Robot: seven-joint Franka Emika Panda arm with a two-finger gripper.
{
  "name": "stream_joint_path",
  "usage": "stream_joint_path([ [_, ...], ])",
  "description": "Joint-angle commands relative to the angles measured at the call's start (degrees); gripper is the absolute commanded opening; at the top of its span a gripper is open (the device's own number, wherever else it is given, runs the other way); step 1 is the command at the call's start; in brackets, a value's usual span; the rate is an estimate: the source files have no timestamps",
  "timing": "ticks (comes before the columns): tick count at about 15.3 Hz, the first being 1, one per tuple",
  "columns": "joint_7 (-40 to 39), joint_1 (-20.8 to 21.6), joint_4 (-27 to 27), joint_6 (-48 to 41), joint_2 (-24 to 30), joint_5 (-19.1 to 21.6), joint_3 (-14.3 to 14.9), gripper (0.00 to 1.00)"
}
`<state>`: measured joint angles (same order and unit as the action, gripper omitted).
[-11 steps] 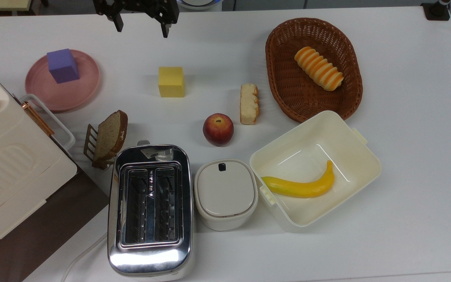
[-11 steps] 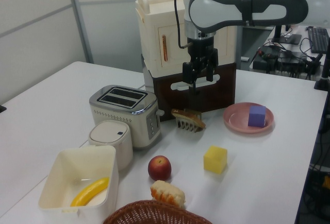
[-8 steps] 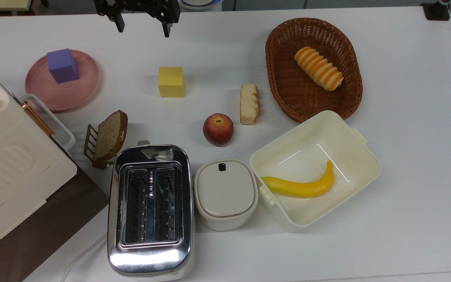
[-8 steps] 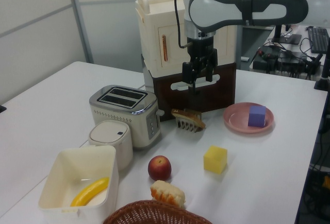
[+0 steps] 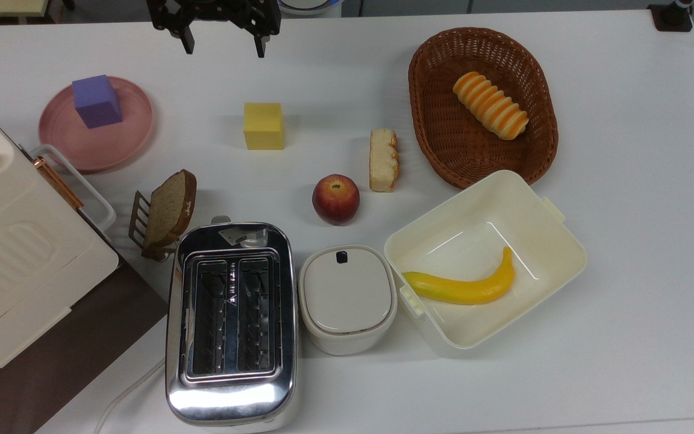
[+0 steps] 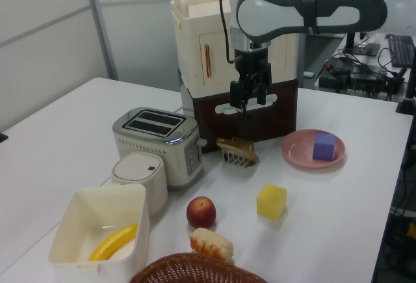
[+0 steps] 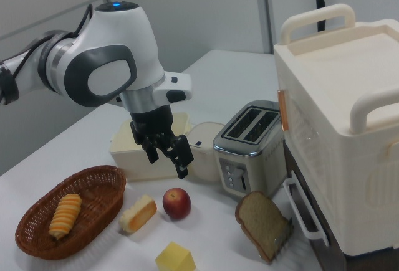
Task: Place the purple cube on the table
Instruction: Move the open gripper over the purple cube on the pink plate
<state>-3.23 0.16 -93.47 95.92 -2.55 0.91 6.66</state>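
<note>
The purple cube (image 5: 97,101) rests on the round pink plate (image 5: 136,134) at the top view's left; it shows as the cube (image 6: 324,147) on the plate (image 6: 296,153) in the left view too. My gripper (image 5: 225,49) hangs open and empty above the white table (image 5: 624,181), near its far edge, to the right of the plate in the top view. In the left view the gripper (image 6: 247,101) is well above the tabletop, left of the plate. The right view has the gripper (image 7: 167,162) hovering over the apple.
A yellow cube (image 5: 264,125), an apple (image 5: 335,199) and a bread piece (image 5: 383,159) lie mid-table. A wicker basket (image 5: 437,138), an open container (image 5: 564,241) with a banana, a toaster (image 5: 231,322), a toast rack (image 5: 166,211) and a tall cream box (image 5: 15,265) stand around.
The gripper has drifted slightly to the top view's right, still open. Nothing on the table has moved.
</note>
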Motion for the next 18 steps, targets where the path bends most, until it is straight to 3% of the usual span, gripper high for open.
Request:
stream_joint_path([
  [1, 4.45, 0.45, -1.09, -0.91, 1.49, -0.29, 0.28, 1.0],
  [3, 6.57, -3.65, -3.01, -5.99, 4.91, -0.73, 0.28, 1.0],
  [7, 7.36, -15.77, -9.86, -4.36, 5.28, -2.14, 0.99, 1.0],
  [8, 7.36, -16.94, -11.54, -1.12, 5.11, -2.14, 1.07, 1.0],
  [10, 6.49, -17.22, -17.59, 11.78, 4.75, -2.4, 4.4, 1.0],
  [12, 4.56, -17.13, -20.16, 20.32, 2.57, -6.94, 4.59, 1.0],
  [15, 8.73, -17.21, -20.08, 28.15, -1.65, -8.02, 5.2, 1.0],
  [18, 12.54, -17.3, -20.43, 29.31, -3.33, -7.94, 6.34, 1.0],
])
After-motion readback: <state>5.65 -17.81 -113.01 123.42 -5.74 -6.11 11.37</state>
